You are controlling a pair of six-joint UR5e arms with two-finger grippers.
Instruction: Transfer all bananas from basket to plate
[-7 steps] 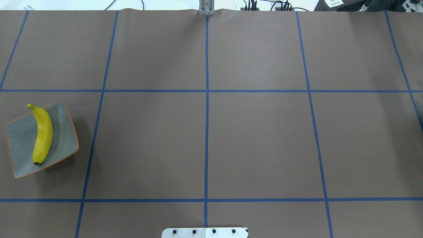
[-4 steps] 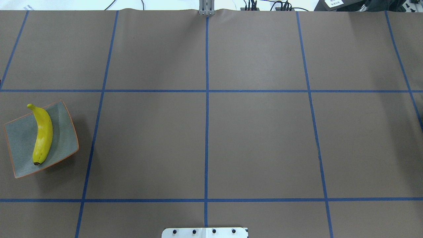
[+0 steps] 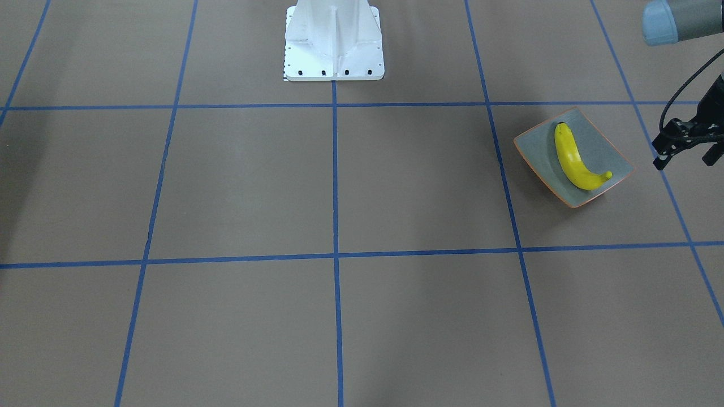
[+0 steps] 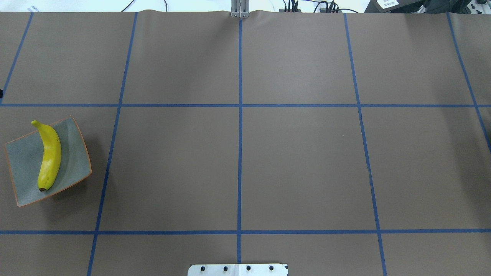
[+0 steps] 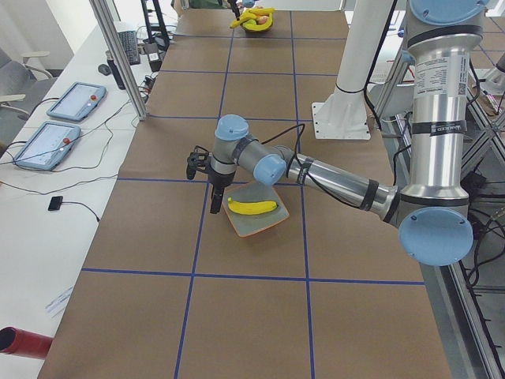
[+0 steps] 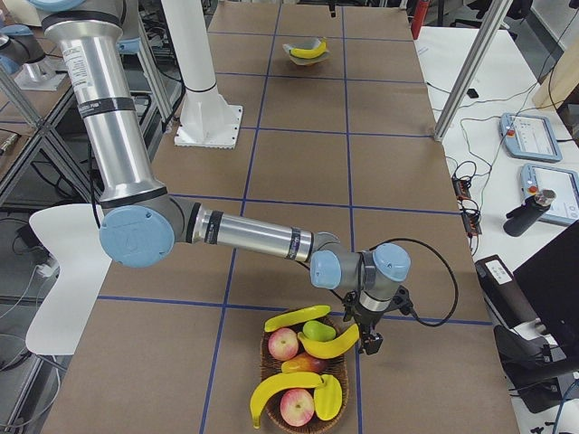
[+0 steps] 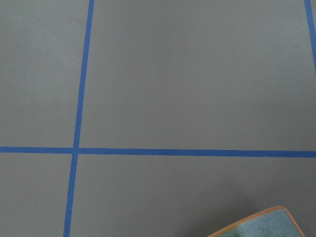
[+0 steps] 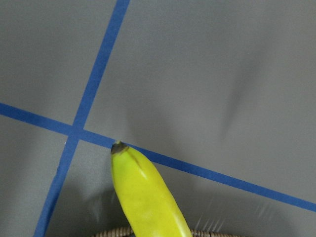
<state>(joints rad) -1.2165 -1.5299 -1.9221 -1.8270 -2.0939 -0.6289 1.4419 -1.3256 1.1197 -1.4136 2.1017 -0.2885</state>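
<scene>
- Lying on the grey-green plate (image 4: 23,168), near the left end of the table (image 4: 299,161), is a single banana (image 4: 50,157). It runs lengthwise across the dish, with its stem end at the far rim.
- At the opposite end of the table, well apart from the plate, a wicker basket (image 6: 263,369) holds three more bananas: one (image 6: 297,317) along the far rim, one (image 6: 336,342) on the side nearest the right gripper, and one (image 6: 276,391) curled at the near side.
- Also in the basket are two red apples (image 6: 283,344) and a green fruit (image 6: 317,330), tucked between the bananas.
- The right gripper (image 6: 369,340) hangs at the basket's edge, just beside the end of a banana. Its fingers are spread.
- That arm's wrist camera shows a banana tip (image 8: 120,148) reaching over the basket rim to a strip of blue tape (image 8: 222,180).
- The left gripper (image 5: 214,204) hovers above the table off the plate's far-left side, near it but apart. Its jaws stand open, and nothing shows in them.
- A corner of the plate shows at the bottom of the left wrist view.
</scene>
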